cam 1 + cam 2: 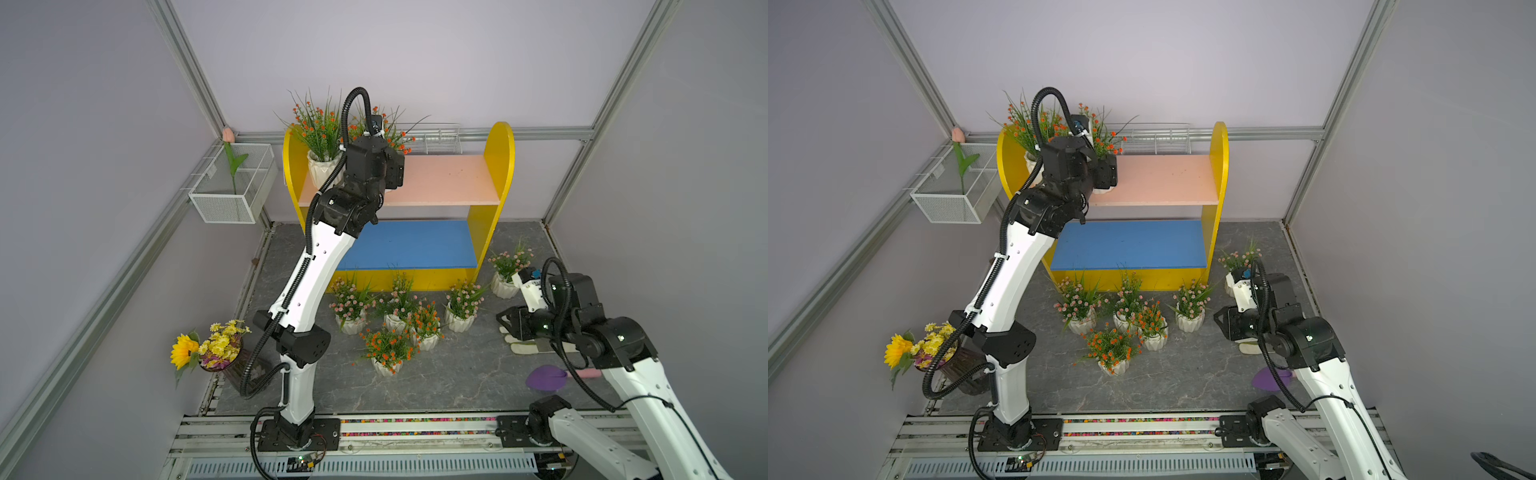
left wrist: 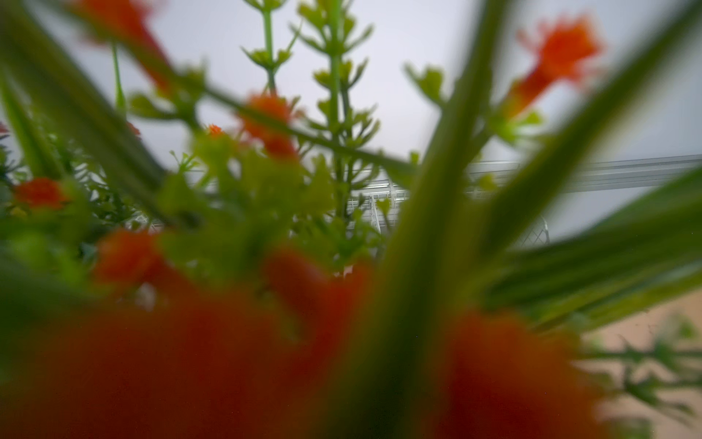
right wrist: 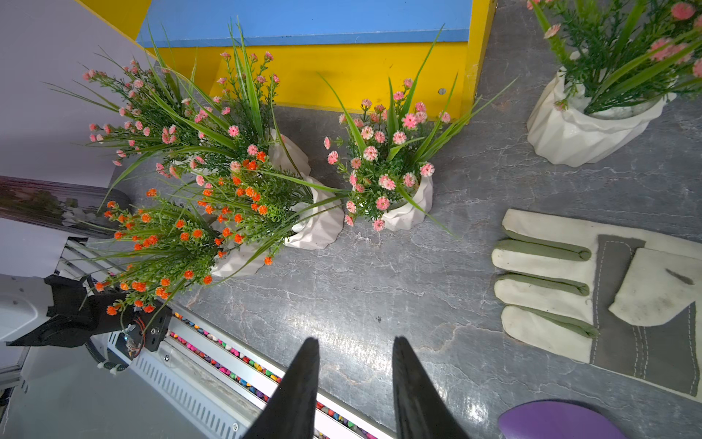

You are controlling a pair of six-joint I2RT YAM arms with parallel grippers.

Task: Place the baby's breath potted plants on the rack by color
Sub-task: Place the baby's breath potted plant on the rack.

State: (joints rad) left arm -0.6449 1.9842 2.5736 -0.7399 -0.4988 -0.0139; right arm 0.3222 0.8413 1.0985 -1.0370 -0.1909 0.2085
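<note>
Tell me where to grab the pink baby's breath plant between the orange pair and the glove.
Grip the white faceted pot low across its body, coming level over the open floor on the work glove side. The pink baby's breath plant stands upright, sprigs fanning over the rim, and an orange-flowered plant crowds its other side.

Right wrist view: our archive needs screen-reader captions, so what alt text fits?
The right pincer stands open and empty over a grey marbled floor. Ahead, potted orange-flowered plants and pink-flowered plants stand before the rack; a work glove lies nearby.
</note>
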